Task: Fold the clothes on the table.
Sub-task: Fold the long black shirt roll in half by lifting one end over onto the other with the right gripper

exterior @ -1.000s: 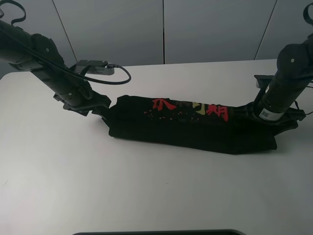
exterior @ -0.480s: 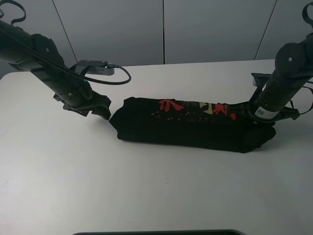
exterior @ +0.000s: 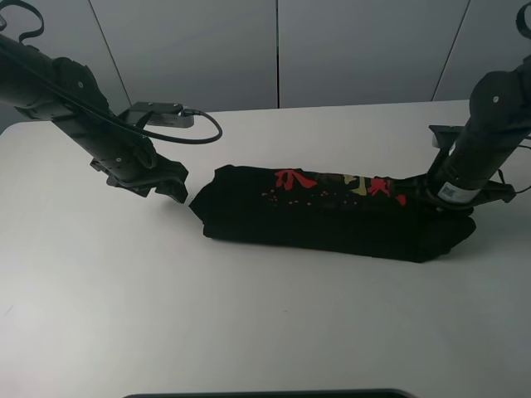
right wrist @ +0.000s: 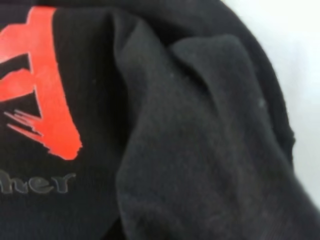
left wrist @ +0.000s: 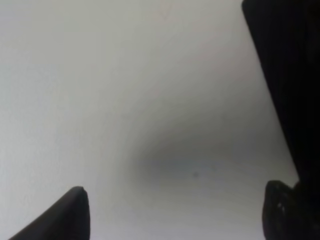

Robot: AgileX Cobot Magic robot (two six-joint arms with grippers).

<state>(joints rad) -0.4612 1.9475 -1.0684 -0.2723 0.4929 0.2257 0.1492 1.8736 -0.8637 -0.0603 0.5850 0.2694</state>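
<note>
T-shirt (exterior: 332, 220) lies folded into a narrow band on the table (exterior: 249, 332); crosswise folds likely remain. Left gripper (exterior: 172, 186): released, empty. Right gripper (exterior: 444, 199), at the right end: closed, holding the shirt.

Soft, even light brightens my table (exterior: 274, 332); only a faint shadow lies at nine o'clock of the clothes (exterior: 332, 224). Both my wrist views are blurred close-up.

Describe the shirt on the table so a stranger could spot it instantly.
Find the white table. Across its middle lies a black T-shirt folded into a long strip. Unlike the black left arm and right arm at its ends, it carries red and yellow characters.
</note>
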